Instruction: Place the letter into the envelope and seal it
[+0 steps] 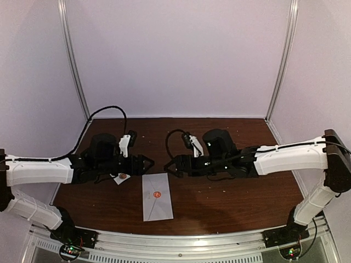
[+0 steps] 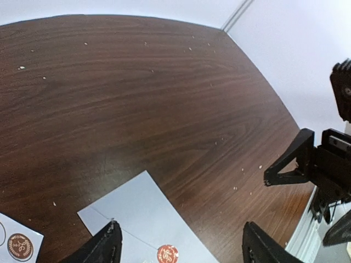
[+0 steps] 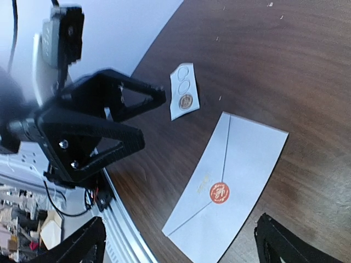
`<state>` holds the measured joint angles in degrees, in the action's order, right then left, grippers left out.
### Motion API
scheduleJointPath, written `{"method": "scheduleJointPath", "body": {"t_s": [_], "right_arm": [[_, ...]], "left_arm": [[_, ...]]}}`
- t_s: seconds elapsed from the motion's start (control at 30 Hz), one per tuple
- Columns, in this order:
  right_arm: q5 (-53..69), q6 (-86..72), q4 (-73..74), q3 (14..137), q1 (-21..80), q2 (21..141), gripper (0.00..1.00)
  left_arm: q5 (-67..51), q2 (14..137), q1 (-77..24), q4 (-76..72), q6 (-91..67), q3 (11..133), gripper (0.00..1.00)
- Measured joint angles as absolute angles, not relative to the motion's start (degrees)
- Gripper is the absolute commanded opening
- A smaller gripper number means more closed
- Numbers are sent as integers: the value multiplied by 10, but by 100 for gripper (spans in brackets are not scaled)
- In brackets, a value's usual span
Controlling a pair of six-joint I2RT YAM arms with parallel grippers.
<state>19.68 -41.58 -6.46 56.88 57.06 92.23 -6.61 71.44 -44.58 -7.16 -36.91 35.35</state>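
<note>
The pale envelope (image 1: 157, 196) lies flat on the brown table, flap closed, with a red round sticker (image 1: 157, 194) on the flap tip. It also shows in the left wrist view (image 2: 143, 219) and the right wrist view (image 3: 230, 186). No letter is visible. My left gripper (image 1: 147, 163) hovers well above the envelope's upper left corner, open and empty. My right gripper (image 1: 171, 164) hovers well above its upper right corner, open and empty. The two grippers face each other, apart.
A small white strip with round stickers (image 1: 120, 177) lies left of the envelope, under the left gripper; it shows in the right wrist view (image 3: 184, 97). White walls enclose the table. A metal rail (image 1: 181, 241) runs along the near edge.
</note>
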Motion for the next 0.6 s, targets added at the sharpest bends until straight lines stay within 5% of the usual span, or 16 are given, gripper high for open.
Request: {"method": "scheduleJointPath", "body": {"t_s": [0.2,0.6], "right_arm": [[101,-356,-15,556,506,838,100],[9,-224,14,416,197,715,100]], "left_arm": [[-23,726,-399,-59,-319,393,86],[-32,644,-43,-122,-255,309,90]]}}
